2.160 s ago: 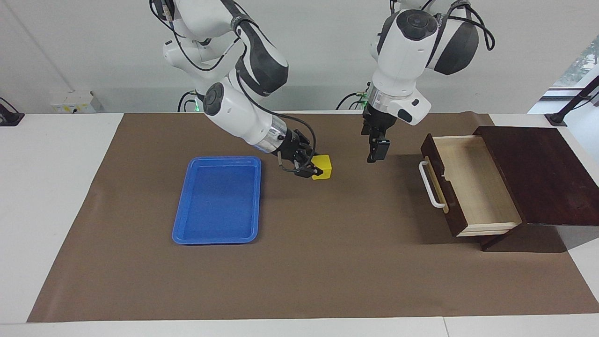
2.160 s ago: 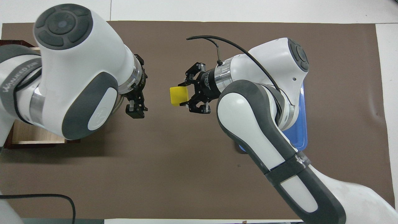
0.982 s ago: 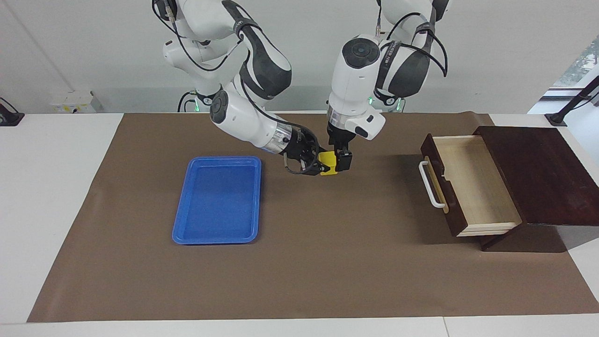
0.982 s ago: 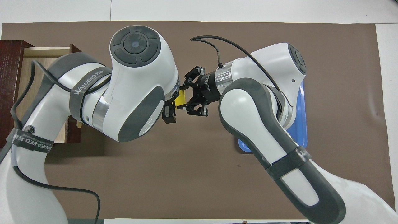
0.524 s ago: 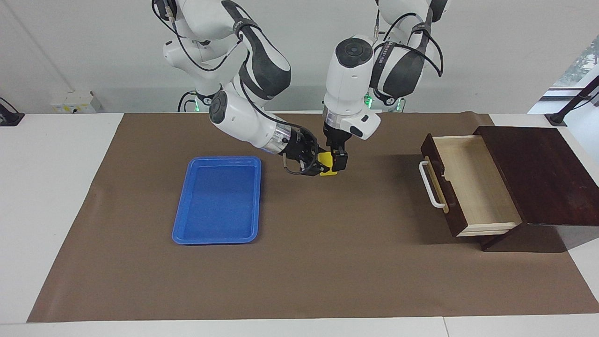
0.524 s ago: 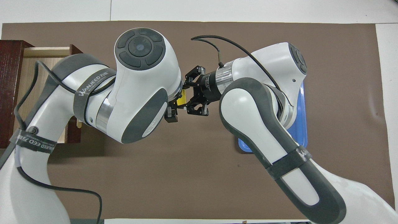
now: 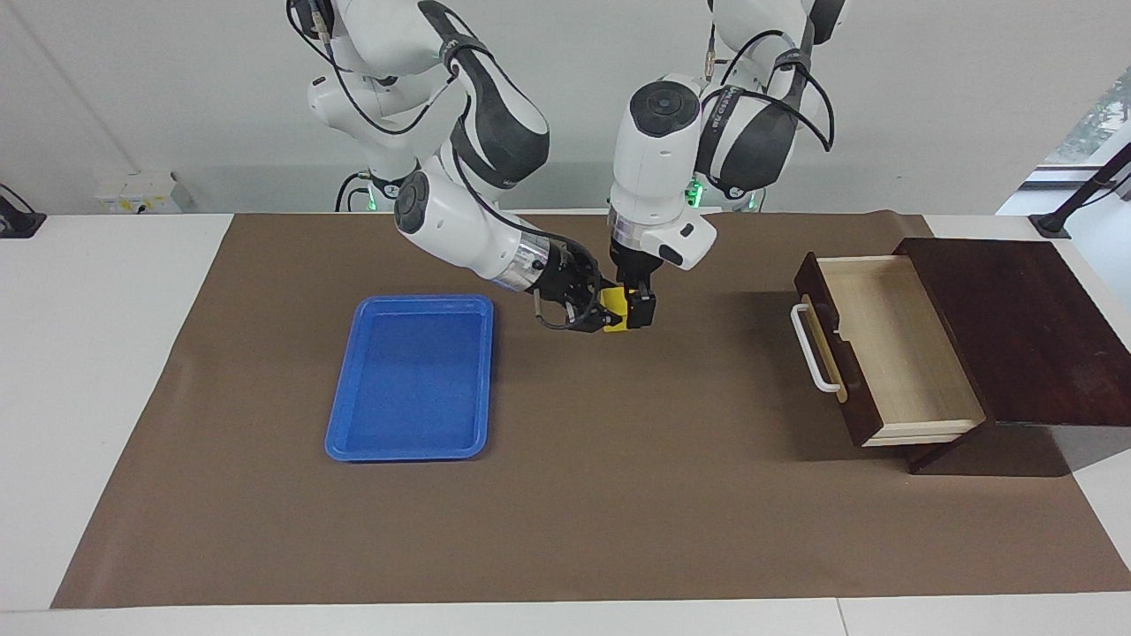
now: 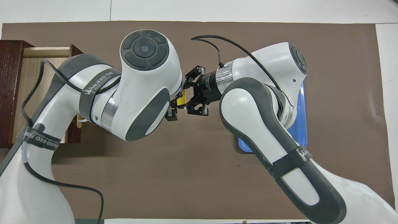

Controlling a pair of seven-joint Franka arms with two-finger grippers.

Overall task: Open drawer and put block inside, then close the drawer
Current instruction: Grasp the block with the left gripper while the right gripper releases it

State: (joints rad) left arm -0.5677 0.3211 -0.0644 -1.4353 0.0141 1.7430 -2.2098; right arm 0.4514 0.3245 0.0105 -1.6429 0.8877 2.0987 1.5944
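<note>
The yellow block point(image 7: 616, 311) hangs well above the brown mat, about mid-table. My right gripper point(image 7: 606, 313) reaches in sideways from the tray's end and is shut on the block. My left gripper point(image 7: 631, 311) comes straight down over the block and is only starting to close, one dark finger point(image 7: 643, 309) at the side that faces the drawer. In the overhead view only a sliver of the block point(image 8: 181, 99) shows between the two hands. The drawer point(image 7: 892, 353) stands pulled open at the left arm's end, its pale inside bare and its white handle point(image 7: 808, 349) facing the block.
A blue tray point(image 7: 422, 301) lies flat on the mat toward the right arm's end, beside the right arm's wrist. The dark brown box point(image 7: 1025, 318) that houses the drawer sits at the mat's edge. Bare mat lies between the block and the drawer.
The left gripper has come over from near the drawer, dropped onto the block and only started to close. The right gripper has kept its hold, nearly still.
</note>
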